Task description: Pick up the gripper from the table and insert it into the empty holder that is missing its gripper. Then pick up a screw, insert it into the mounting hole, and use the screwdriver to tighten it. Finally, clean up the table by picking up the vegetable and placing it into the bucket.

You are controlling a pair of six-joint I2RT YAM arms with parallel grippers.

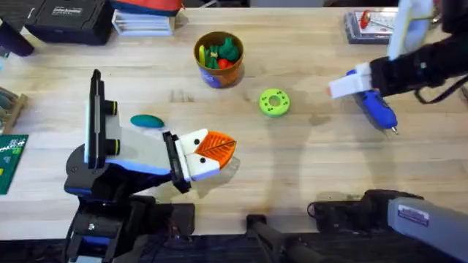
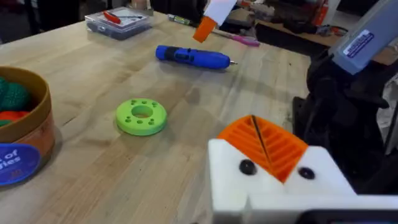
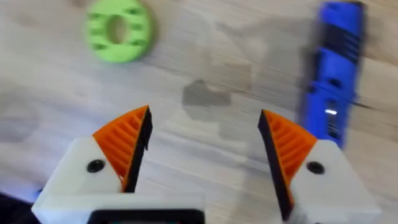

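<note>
We see white fingers (image 3: pixel 112 174) with orange ribbed pads (image 3: pixel 124 140) edged in black, and a dark screw head on each. Our left arm (image 1: pixel 117 157) is black with a white and blue wrist. Our right arm (image 1: pixel 413 215) is grey with a white label.

1. Your screwdriver (image 1: pixel 374 107) is bright blue, with a thin silvery bit at its tip.
2. You see a lime-green disc (image 1: pixel 274 102) with a hole and small dots around it.
3. The bucket (image 1: pixel 218 59) is yellow-orange with a blue band; its contents are green, red and yellow.
4. The vegetable (image 1: pixel 147 121) is teal-green.
5. Your left gripper (image 1: pixel 217 150) and right gripper (image 3: pixel 202 149) are white with orange ribbed pads.
6. The table (image 1: pixel 307 175) is pale wood grain.
</note>
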